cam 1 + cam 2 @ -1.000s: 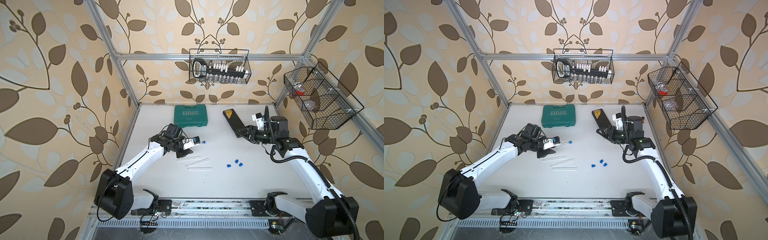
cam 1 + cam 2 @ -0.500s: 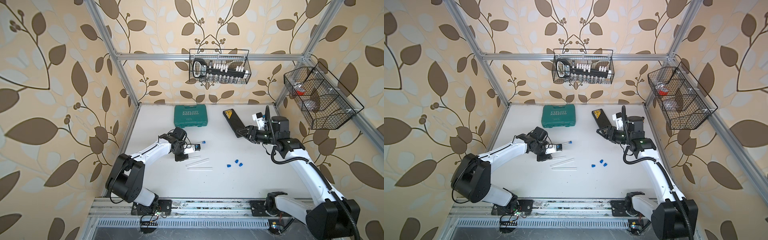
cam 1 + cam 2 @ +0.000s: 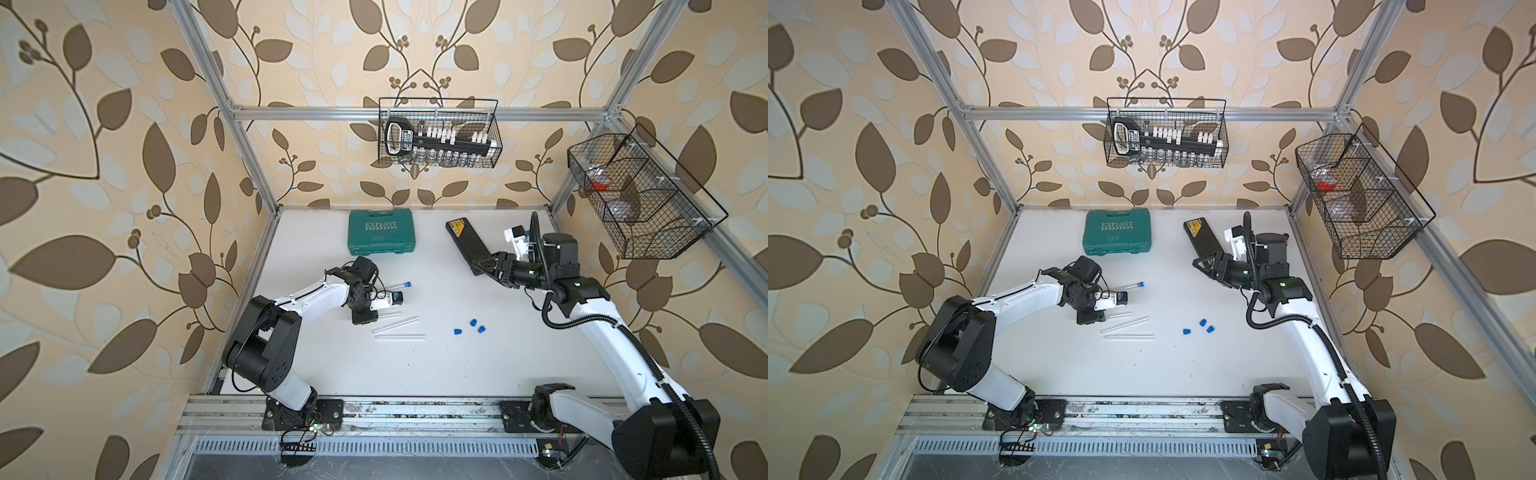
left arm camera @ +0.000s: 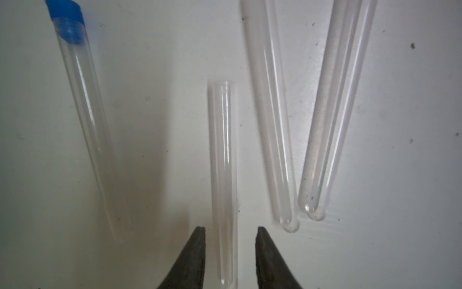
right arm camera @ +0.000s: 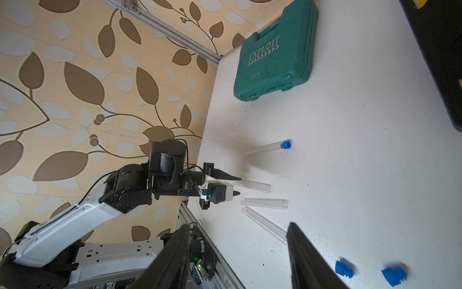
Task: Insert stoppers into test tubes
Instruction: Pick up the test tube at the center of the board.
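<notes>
In both top views: left gripper (image 3: 376,316) lower than a second ago, off stoppered tube (image 3: 397,286), down at open test tubes (image 3: 395,325) left of worktop (image 3: 457,374) centre. Right gripper (image 3: 477,266) and loose stoppers (image 3: 473,322) mid-worktop unmoved.
Left wrist: jaws apart, straddling one tube (image 4: 222,175), not touching it.
Right wrist: jaws apart, empty.

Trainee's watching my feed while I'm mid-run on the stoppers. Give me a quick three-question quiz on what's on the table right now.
1. Count: four test tubes lie on the table. How many already carry a stopper?
2. True or false: the right gripper holds one of the loose stoppers.
3. Pick one: the left gripper is A) shut with nothing between its jaws, B) open, its jaws either side of an unstoppered tube, C) shut on a loose stopper.

Key
1. One: the stoppered tube, lying apart from the other three.
2. False: it is open and empty.
3. B.
</notes>
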Controlling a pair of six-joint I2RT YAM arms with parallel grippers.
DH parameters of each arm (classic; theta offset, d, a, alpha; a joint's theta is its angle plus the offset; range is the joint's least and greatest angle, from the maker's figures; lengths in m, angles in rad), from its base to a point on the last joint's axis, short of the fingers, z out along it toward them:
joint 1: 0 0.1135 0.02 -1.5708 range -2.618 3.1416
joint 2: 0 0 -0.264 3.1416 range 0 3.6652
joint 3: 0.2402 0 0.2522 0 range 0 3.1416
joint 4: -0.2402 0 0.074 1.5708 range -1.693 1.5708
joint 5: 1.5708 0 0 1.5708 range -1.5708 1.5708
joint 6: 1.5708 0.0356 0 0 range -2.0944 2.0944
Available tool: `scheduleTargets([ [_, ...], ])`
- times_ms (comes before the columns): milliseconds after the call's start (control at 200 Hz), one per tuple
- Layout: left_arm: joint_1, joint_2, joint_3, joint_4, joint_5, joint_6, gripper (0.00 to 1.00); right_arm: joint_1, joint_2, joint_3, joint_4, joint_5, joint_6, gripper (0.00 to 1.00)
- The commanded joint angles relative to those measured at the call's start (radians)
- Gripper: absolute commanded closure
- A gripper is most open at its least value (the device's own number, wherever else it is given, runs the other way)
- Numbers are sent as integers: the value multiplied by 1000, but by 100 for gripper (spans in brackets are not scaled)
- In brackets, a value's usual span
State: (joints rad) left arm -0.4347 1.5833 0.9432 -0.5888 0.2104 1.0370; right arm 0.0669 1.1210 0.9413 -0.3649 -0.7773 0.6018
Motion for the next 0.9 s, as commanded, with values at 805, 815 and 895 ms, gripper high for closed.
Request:
scheduleTargets([
  [805,-36,124,74,-20,-39,19,69,-1,-10,-16,13,-60,-12,41],
  [815,-36,126,75,-19,-39,19,69,-1,-10,-16,13,-60,-11,41],
  [895,-39,135,73,-13,-50,19,70,0,-9,-16,14,-60,-11,41],
])
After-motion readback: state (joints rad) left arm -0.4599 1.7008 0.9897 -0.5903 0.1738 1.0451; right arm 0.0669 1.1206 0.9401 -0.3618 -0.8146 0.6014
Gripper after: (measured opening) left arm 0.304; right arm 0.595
